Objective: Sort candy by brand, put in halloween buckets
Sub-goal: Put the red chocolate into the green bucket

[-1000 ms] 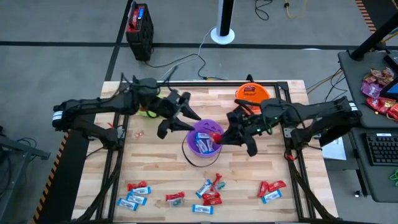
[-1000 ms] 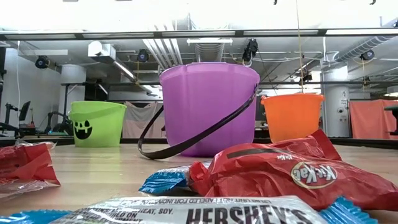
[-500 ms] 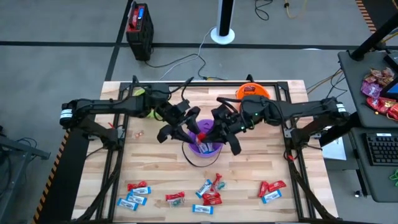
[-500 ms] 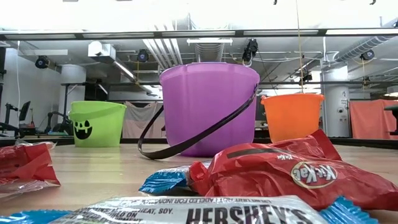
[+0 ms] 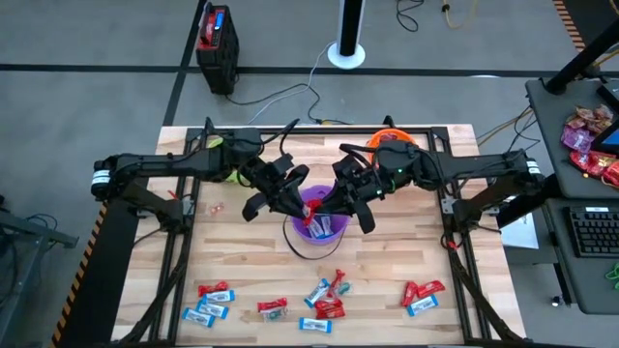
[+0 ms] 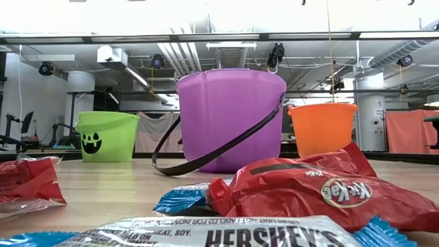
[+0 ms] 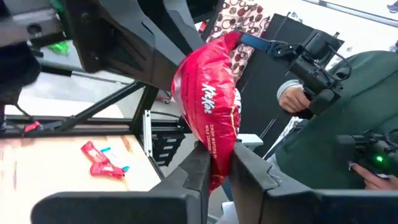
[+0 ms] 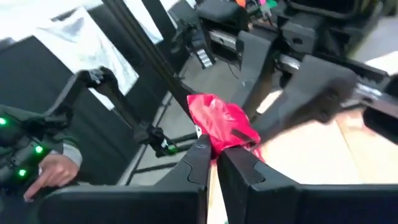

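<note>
A red Kit Kat candy hangs over the opening of the purple bucket at the table's middle. My left gripper and my right gripper meet over that bucket, and both are shut on the red candy. Blue-and-white candy lies inside the purple bucket. The orange bucket stands at the far right. The lime green bucket is mostly hidden under my left arm and shows plainly in the low view. Several red and blue candies lie along the near edge. My left gripper pinches one end of the red wrapper between its two fingers, coming from the table's left, about level. The wrapper is clear of the bucket. My right gripper pinches the same wrapper's other end between its two fingers, coming from the table's right, slanting down.
A black and red box stands on the floor beyond the far edge. Pink and red bags and a keyboard lie on a desk at the right. A person's hand and green sleeve show beyond the table.
My right gripper has carried the red candy toward the table's left, from the purple bucket's right rim to over its opening. My left gripper has gone toward the near edge to meet it there and now has the wrapper between its fingers.
</note>
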